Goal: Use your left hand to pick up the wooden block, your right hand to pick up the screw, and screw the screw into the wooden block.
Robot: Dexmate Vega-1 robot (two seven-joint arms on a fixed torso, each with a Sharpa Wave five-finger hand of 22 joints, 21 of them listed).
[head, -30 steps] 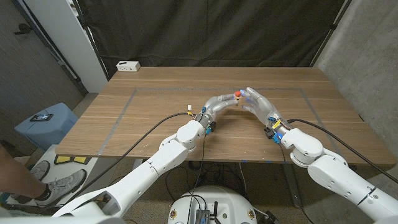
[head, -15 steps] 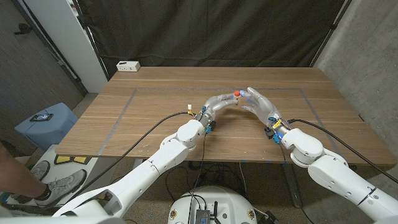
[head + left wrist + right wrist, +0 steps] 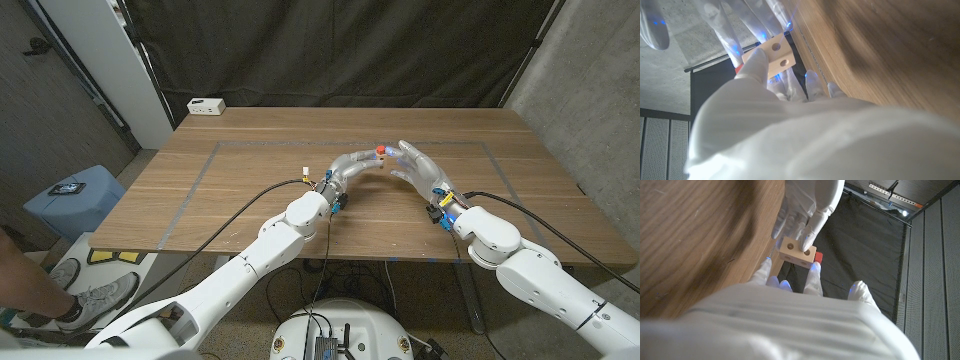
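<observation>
Pale wood, drilled with two holes — the wooden block [image 3: 779,54] is pinched in the left hand [image 3: 356,166], raised above the desk [image 3: 250,180]. Right hand [image 3: 418,168] hovers open by the red-headed screw [image 3: 381,151] beside the block. Judgement: keep the block steady, hold the screw square to its hole — turn gently.

Robotics lab test bay: wooden desk [image 3: 250,150] with taped work zone, black backdrop curtain [image 3: 330,50] behind the far edge, bare concrete wall [image 3: 590,90] alongside.
</observation>
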